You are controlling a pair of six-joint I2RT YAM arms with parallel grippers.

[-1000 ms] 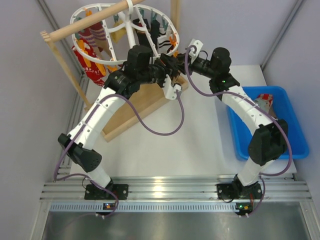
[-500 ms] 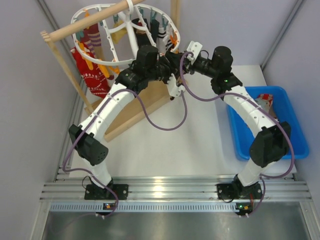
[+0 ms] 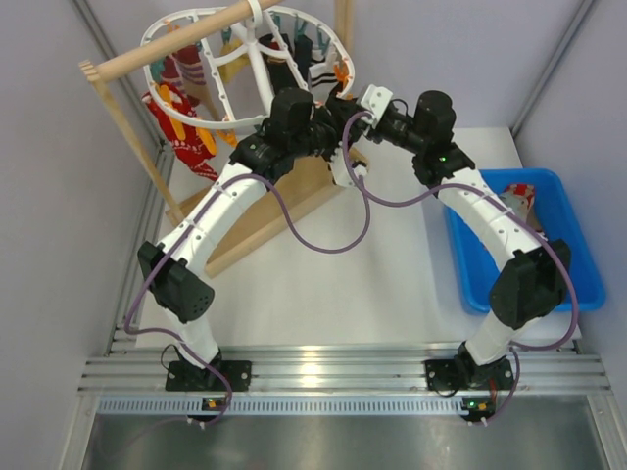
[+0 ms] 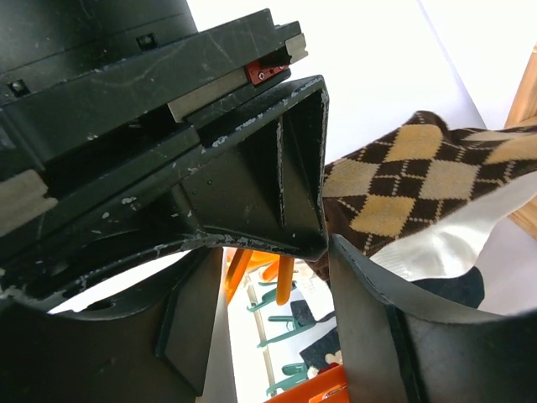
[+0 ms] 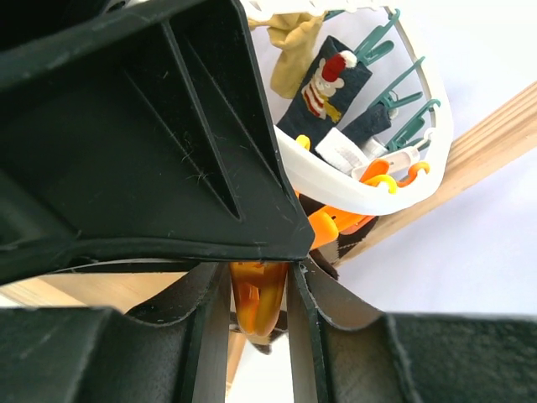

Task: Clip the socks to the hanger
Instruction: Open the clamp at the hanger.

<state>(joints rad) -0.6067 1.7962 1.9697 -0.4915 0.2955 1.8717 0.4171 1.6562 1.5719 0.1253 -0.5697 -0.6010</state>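
The white oval hanger (image 3: 338,44) hangs at the back left with several socks clipped on. Both grippers meet at its near right rim. My right gripper (image 5: 258,277) is shut on an orange clip (image 5: 256,298) under the white ring (image 5: 352,189). My left gripper (image 4: 277,252) has its jaws apart, with that orange clip (image 4: 285,281) showing in the gap. The brown-and-tan argyle sock (image 4: 403,180) lies beside its right finger (image 4: 361,319), with the sock's dark end against that fingertip and the clip. In the top view the left gripper (image 3: 338,117) and right gripper (image 3: 358,103) touch.
The hanger hangs from a wooden rod (image 3: 167,44) on a rack with a slanted wooden base (image 3: 284,211). A blue bin (image 3: 563,279) at the right holds more socks (image 3: 517,201). Teal clips (image 5: 394,101) and clipped socks (image 5: 327,84) crowd the ring. Grey walls close both sides.
My left arm has moved a little at the hanger's rim, beside my right gripper. The right gripper has shifted slightly along the rim. The hanger has swayed a little.
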